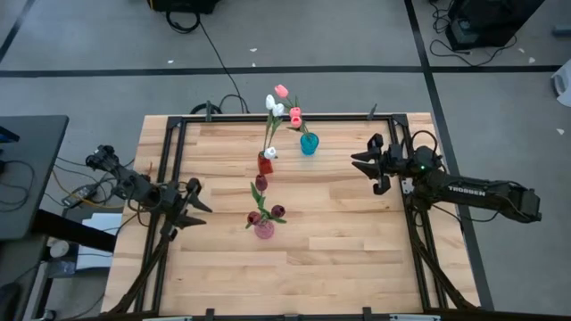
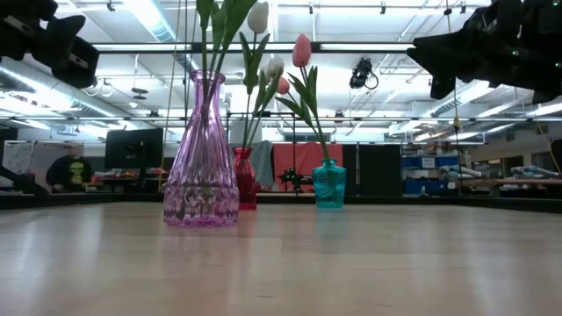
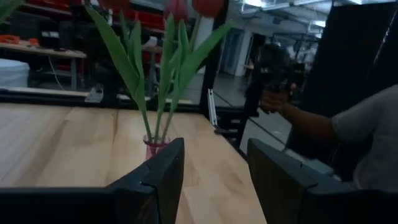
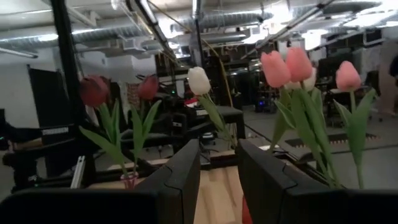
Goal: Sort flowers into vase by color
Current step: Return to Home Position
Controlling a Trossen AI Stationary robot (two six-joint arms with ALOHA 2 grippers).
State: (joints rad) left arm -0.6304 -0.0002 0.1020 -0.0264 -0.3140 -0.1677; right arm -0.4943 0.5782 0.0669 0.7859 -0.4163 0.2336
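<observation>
Tulips stand in three vases near the middle of the desk (image 1: 357,259), grouped by colour. The maroon tulips (image 1: 277,211) sit in the pink vase (image 2: 201,167), nearest the front edge. The white tulips (image 1: 275,107) lean out of the red vase (image 2: 246,180) behind it. The pink tulips (image 1: 295,114) rise from the blue vase (image 2: 329,186), farthest back and a little to the right. The vases are apart from one another.

The left pincer (image 1: 203,198) hangs over the desk's left edge, well apart from the pink vase, its fingers partly open and holding nothing. The right pincer (image 1: 357,162) hangs over the right side, well apart from the blue vase, fingers parted by a narrower gap and also empty. Beyond the desk, the left wrist view catches a person (image 3: 367,137) in a grey sleeve.
</observation>
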